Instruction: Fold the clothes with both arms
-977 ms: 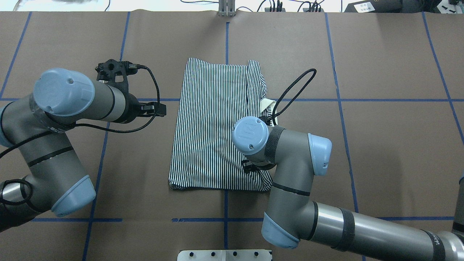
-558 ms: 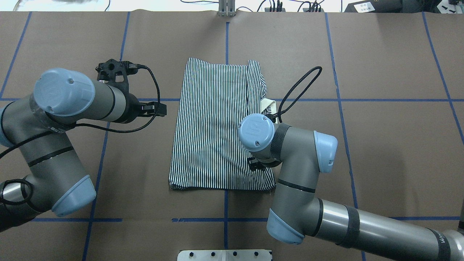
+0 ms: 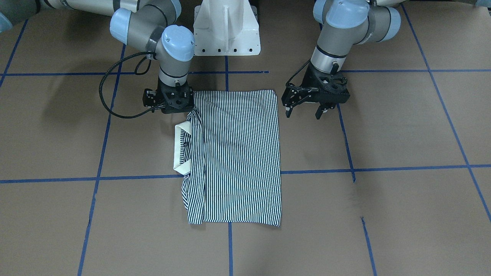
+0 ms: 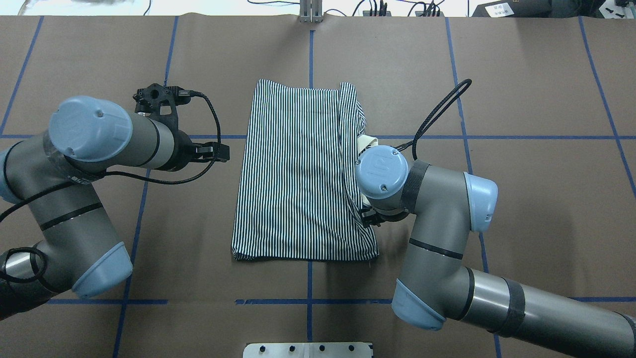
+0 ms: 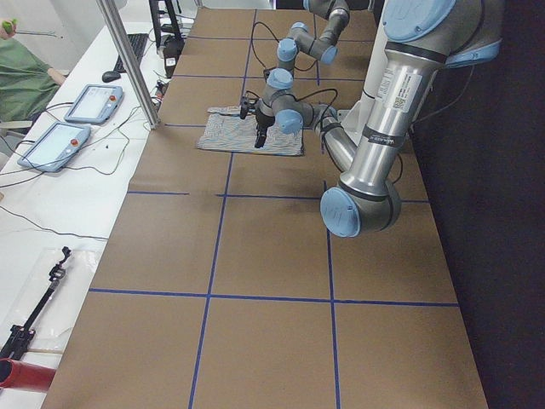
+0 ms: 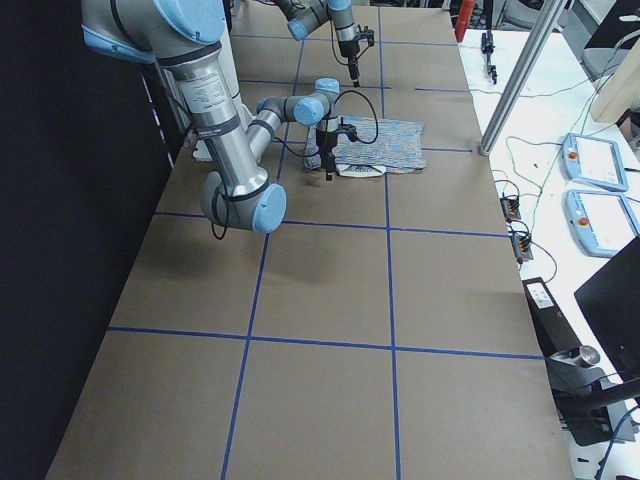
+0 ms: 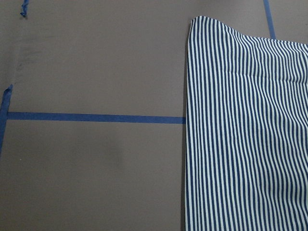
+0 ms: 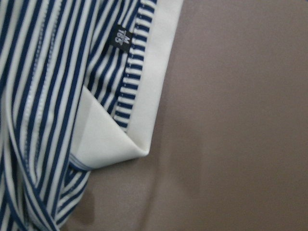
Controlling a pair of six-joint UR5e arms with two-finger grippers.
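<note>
At table (image 3: 383, 211) centre: striped polo shirt (image 3: 238, 153), folded into a flat rectangle, cream collar (image 3: 180, 147) protruding on the robot's right (size tag showing). Left gripper (image 3: 303, 114): jaws apart, beside the shirt. Right gripper (image 3: 170, 107): at the shirt's near-right corner; jaw state cannot be told.
</note>
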